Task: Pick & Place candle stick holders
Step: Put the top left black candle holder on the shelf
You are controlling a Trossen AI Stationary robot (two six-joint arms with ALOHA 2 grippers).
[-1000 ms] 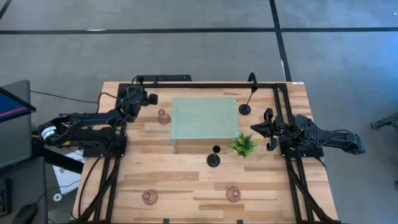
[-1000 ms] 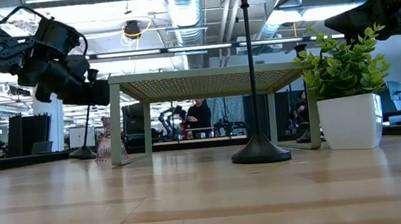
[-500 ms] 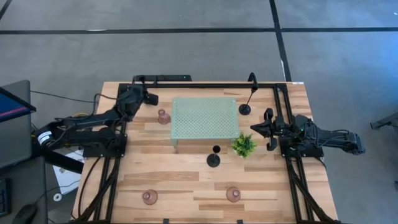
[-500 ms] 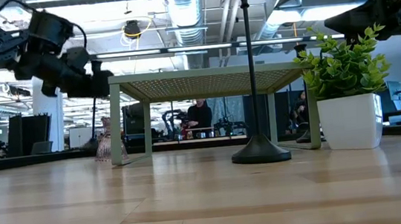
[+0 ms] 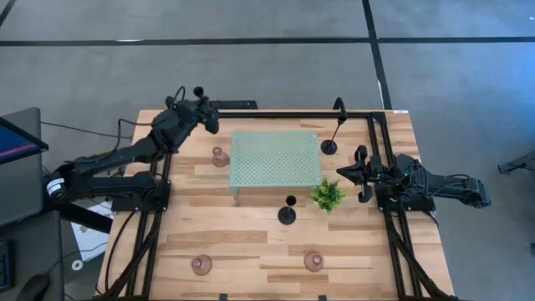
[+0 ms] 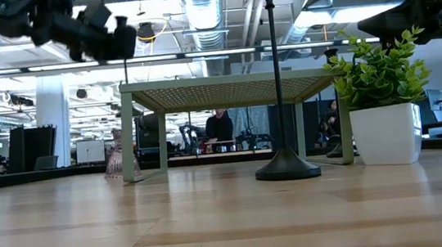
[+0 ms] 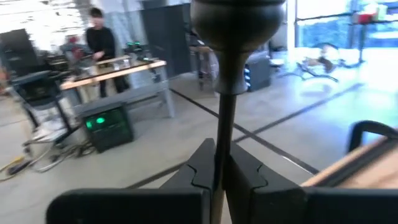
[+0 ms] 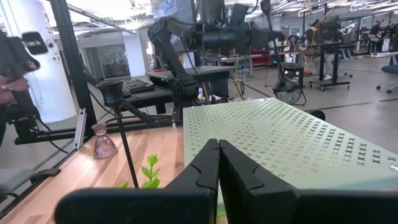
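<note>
Step in hand: left pincer (image 7: 219, 171), raised over the tabletop's (image 5: 251, 251) far left corner, pinches a black candle stick holder (image 7: 227, 74) by its stem, carrying it.
Next move, as I judge: swing toward the green tray (image 5: 276, 159) beside the pincer and lower the base flat.
Right pincer (image 8: 217, 163): pressed together, empty, waiting at the tray's other side.
Edges: the tabletop edge lies just beneath the left pincer; a pink holder (image 5: 219, 156) stands between pincer and tray.
Open room: the tray top looks free.
</note>
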